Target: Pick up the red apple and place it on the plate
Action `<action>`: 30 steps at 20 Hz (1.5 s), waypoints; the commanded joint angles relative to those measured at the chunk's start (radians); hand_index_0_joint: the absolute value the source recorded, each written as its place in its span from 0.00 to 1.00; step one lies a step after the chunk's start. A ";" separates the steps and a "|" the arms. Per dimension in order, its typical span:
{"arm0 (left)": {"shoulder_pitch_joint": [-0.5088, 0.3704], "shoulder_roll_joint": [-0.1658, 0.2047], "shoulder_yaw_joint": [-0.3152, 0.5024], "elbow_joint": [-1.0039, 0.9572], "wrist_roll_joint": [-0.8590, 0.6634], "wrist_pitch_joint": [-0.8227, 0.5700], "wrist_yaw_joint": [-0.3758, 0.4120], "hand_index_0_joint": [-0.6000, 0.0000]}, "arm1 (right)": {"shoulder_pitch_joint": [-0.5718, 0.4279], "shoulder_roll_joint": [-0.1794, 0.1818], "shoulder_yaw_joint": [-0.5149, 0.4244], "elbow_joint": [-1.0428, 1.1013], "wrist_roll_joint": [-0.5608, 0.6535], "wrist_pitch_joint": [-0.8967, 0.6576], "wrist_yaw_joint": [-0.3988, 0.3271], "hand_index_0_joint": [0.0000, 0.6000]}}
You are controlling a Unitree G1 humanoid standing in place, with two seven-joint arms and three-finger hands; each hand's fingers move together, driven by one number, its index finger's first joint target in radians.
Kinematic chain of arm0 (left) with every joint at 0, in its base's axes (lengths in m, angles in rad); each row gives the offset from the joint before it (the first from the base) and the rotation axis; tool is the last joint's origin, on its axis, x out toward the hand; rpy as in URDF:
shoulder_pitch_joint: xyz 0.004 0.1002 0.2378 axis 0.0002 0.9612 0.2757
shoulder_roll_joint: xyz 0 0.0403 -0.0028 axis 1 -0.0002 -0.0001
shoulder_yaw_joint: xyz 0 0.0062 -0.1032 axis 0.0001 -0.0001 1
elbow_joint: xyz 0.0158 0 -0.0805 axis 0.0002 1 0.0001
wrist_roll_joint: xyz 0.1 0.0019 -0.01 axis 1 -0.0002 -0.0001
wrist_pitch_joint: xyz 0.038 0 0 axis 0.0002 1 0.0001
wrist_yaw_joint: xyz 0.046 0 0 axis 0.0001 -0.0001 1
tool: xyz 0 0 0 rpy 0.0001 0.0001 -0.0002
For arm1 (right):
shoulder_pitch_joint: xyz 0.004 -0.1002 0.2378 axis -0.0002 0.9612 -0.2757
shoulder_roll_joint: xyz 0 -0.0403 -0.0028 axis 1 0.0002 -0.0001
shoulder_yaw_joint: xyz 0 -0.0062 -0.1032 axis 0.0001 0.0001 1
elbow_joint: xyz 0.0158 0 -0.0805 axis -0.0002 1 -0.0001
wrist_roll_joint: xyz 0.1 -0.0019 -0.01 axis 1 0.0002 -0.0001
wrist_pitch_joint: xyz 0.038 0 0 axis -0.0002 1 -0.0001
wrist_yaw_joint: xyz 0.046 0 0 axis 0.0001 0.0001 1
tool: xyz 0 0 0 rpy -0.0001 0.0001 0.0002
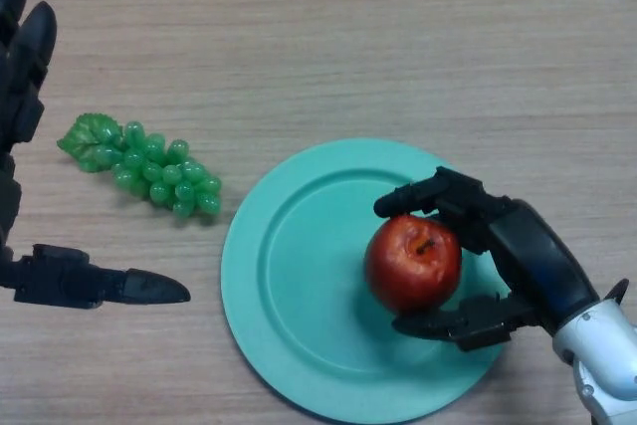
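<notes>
Right black robot hand (498, 256) curled around the glossy red apple (412, 262) overlapping the round teal plate (289, 276), while the left hand (60, 281) lay open beside green plastic grapes (159, 171).

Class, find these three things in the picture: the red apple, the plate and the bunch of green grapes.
red apple (411, 264), head view, middle of its skin.
plate (289, 276), head view, bare inner surface.
bunch of green grapes (164, 178), head view, middle of the cluster.

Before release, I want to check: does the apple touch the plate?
Cannot tell. In the head view the red apple overlaps the teal plate, hiding contact.
</notes>
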 commanded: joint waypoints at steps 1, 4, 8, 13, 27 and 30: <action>-0.011 0.037 0.068 -0.036 -0.040 -0.145 -0.011 1.00 | -0.038 0.000 -0.004 -0.054 0.018 -0.053 -0.038 1.00; -0.008 0.036 0.070 -0.033 -0.038 -0.150 -0.013 1.00 | -0.054 0.000 -0.002 -0.038 -0.008 -0.056 -0.042 0.58; -0.001 0.031 0.054 -0.023 -0.004 -0.171 -0.013 1.00 | -0.092 -0.010 -0.050 -0.123 -0.047 0.031 0.001 0.00; -0.004 0.029 0.027 -0.027 0.011 -0.154 -0.010 1.00 | -0.139 -0.084 -0.222 -0.419 0.142 0.255 0.104 0.00; -0.007 0.026 -0.004 -0.025 -0.011 -0.076 0.025 1.00 | 0.065 -0.055 -0.310 -0.736 0.412 0.231 -0.108 0.00; -0.010 0.026 -0.016 -0.051 0.004 -0.047 0.020 1.00 | 0.064 -0.055 -0.323 -0.759 0.431 0.256 -0.111 0.00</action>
